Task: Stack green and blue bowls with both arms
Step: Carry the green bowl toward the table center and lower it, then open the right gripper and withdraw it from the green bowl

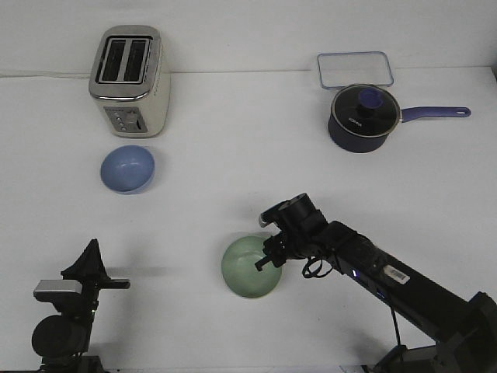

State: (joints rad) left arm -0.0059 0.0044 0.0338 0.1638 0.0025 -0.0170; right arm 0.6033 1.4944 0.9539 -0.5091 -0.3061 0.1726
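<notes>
Right gripper (268, 260) at the rim of the green bowl (247, 270), blue bowl (127, 169) well apart.

The green bowl sits near the table's (233, 155) front centre; the right fingers reach over its right rim, but whether they grip it I cannot tell. The blue bowl stands just before the toaster (130, 81). The left gripper (92, 260) rests at front left with its 2 fingers together, holding nothing. A saucepan (363, 118) and clear container (355, 69) sit far right.
</notes>
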